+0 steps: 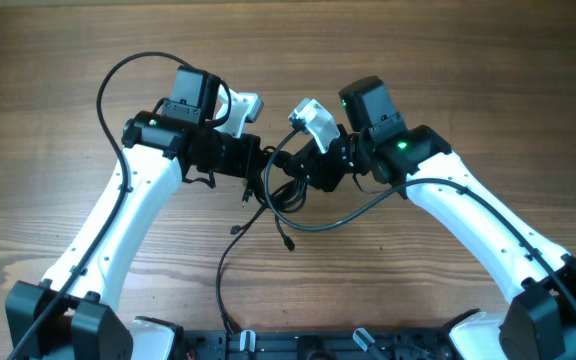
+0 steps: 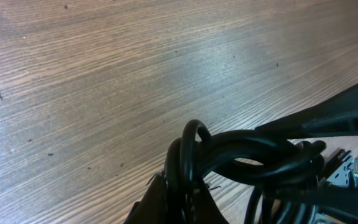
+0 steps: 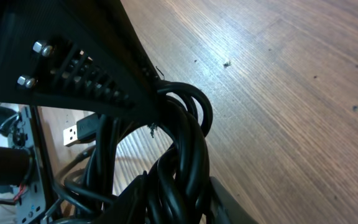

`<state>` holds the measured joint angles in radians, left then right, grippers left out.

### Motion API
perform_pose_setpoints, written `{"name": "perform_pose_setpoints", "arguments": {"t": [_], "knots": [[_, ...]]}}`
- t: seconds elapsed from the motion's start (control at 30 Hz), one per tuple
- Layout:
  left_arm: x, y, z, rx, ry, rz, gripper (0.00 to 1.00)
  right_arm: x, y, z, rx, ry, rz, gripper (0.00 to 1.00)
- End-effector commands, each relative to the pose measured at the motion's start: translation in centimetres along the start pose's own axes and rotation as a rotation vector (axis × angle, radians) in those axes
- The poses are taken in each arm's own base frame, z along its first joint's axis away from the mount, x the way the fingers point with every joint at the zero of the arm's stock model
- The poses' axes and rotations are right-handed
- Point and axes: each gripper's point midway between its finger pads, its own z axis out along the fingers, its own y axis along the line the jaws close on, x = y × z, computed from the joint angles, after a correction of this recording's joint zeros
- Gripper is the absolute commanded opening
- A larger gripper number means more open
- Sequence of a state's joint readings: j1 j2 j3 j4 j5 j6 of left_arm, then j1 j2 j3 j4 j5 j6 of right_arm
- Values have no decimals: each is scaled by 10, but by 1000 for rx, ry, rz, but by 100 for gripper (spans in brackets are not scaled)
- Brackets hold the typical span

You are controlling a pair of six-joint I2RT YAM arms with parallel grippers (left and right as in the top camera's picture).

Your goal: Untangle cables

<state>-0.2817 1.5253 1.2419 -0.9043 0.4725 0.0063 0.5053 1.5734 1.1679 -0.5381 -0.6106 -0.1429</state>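
The cables (image 1: 280, 195) are a bunch of thin black cords held between my two grippers above the wooden table, with loose ends and small plugs (image 1: 289, 243) hanging toward the front. My left gripper (image 1: 256, 165) is shut on the left side of the bunch; the left wrist view shows looped cords (image 2: 229, 152) pinched between its dark fingers (image 2: 182, 199). My right gripper (image 1: 306, 172) is shut on the right side; the right wrist view shows several cord loops (image 3: 185, 149) clamped between its fingers (image 3: 188, 199). A silvery USB plug (image 3: 73, 132) hangs behind.
The wooden table (image 1: 448, 80) lies all around. One cable tail (image 1: 223, 275) trails toward the front edge, where a black base rail (image 1: 308, 345) sits. Thick black arm wires (image 1: 118, 75) (image 1: 368, 207) arc over the left arm and along the right arm.
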Motion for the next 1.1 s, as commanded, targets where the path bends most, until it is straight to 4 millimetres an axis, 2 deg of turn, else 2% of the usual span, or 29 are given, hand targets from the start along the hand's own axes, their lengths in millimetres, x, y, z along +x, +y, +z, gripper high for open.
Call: {"name": "perform_pose_setpoints", "arguments": {"t": [0.0,0.1,0.2,0.3,0.37,0.4,0.53,0.67,0.77,0.8,0.87,0.9,0.97,1.07], "knots": [[-8,-12,-11,34,-38,35,4,-24,-5,-1,14,-78,83,8],[-9,-5,-11,-5,-42,-10,4,-41,-7,-16,24,-153,166,4],[-11,20,-13,-150,-66,-154,4,-52,-13,-40,50,-221,265,4],[-13,48,-20,-305,-128,-381,4,-55,-36,-74,155,-296,441,4],[-16,56,-23,-343,-175,-507,4,-43,-59,-93,298,-312,538,4],[-19,56,-23,-336,-192,-537,4,-35,-66,-95,356,-296,564,4],[-26,55,-24,-318,-228,-594,4,-1,-86,-99,515,-215,671,4],[-26,55,-24,-312,-242,-672,4,17,-101,-110,648,-209,771,4],[-25,55,-24,-302,-255,-754,4,16,-97,-107,620,-201,765,5],[-25,53,-23,-290,-257,-790,4,14,-92,-103,581,-196,760,8],[-26,43,-20,-228,-232,-808,4,-2,-71,-91,426,-183,629,27],[-25,38,-18,-200,-217,-808,4,-8,-62,-87,361,-179,575,34],[-25,22,-15,-107,-173,-805,4,-12,-47,-82,271,-166,526,39],[-33,-2,-19,86,-118,-811,4,-12,-35,-79,201,-148,508,41]]}}
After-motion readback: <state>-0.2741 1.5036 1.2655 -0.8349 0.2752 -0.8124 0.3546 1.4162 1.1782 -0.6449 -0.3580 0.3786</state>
